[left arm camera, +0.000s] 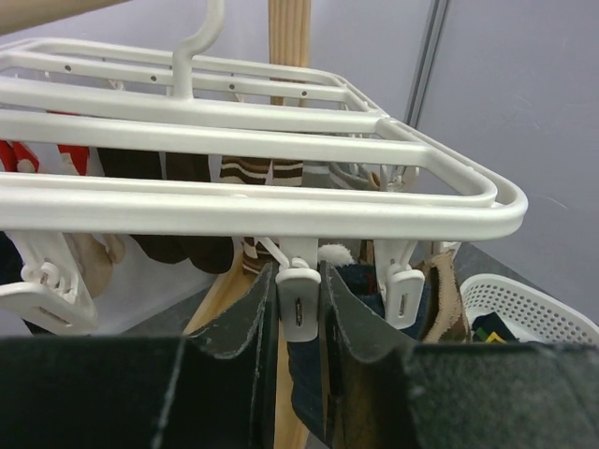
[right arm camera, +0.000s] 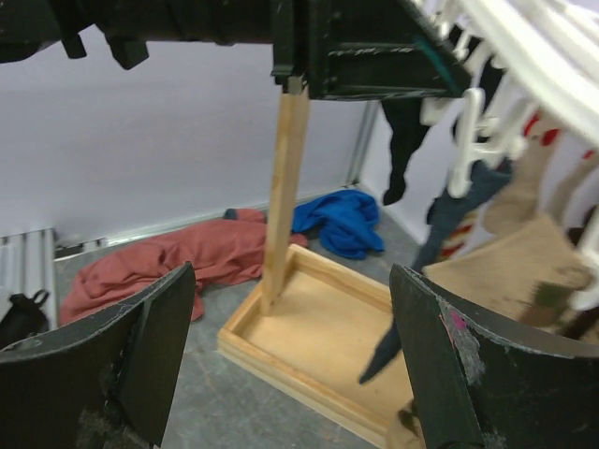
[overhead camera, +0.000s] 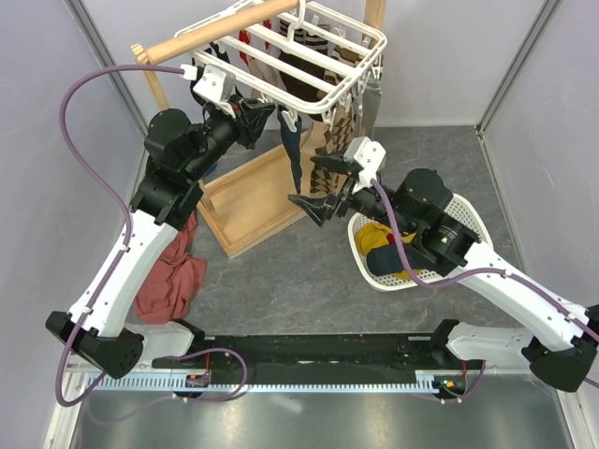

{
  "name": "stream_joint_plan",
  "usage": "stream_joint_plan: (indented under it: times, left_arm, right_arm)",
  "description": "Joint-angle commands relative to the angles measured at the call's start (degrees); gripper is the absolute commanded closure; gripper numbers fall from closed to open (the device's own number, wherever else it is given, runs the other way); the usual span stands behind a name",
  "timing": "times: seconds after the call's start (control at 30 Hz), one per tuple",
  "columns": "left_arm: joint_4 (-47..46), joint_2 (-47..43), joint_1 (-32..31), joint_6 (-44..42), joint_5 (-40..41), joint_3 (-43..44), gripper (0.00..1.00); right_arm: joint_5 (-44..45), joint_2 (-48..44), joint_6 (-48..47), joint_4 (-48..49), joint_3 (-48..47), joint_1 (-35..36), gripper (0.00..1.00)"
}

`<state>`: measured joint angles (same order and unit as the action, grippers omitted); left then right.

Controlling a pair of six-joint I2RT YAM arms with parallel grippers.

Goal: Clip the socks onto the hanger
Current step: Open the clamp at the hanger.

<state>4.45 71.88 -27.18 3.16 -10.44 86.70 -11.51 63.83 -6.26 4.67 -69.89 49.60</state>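
You have a wooden stand (overhead camera: 253, 210) with a shallow tray base on the grey tabletop (overhead camera: 309, 281), a red cloth (overhead camera: 173, 276) crumpled just to its left, a blue cloth (right arm camera: 342, 220) bunched near its far side, and a white mesh basket (overhead camera: 471, 213) off to its right.

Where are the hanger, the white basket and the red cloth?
hanger (left arm camera: 234, 213), left wrist view, nearest frame bar.
white basket (overhead camera: 468, 215), top external view, far mesh wall.
red cloth (overhead camera: 173, 276), top external view, its middle.

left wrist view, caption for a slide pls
Left gripper pinches a white clip peg under the hanger front bar, mesh basket at lower right.
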Motion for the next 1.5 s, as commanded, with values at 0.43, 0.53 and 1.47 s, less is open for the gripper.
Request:
stream_joint_plan:
  times: [0.43, 0.53, 1.47]
  left_arm:
    - [7.77, -0.25, -6.57, 2.82, -3.88, 4.80, 0.91]
    - [8.12, -0.16, -6.57, 3.17, -6.61, 4.62, 0.91]
    - [-6.28, 2.30, -6.57, 17.05, -23.22, 4.10, 0.96]
  right_arm:
    - [-7.73, 8.50, 10.46, 13.86, -4.74, -5.91, 0.11]
    - [-14.56, 8.94, 16.62, 17.99, -3.85, -11.27, 0.12]
    - [-20.75, 14.04, 29.46, 26.10, -7.89, -19.46, 0.18]
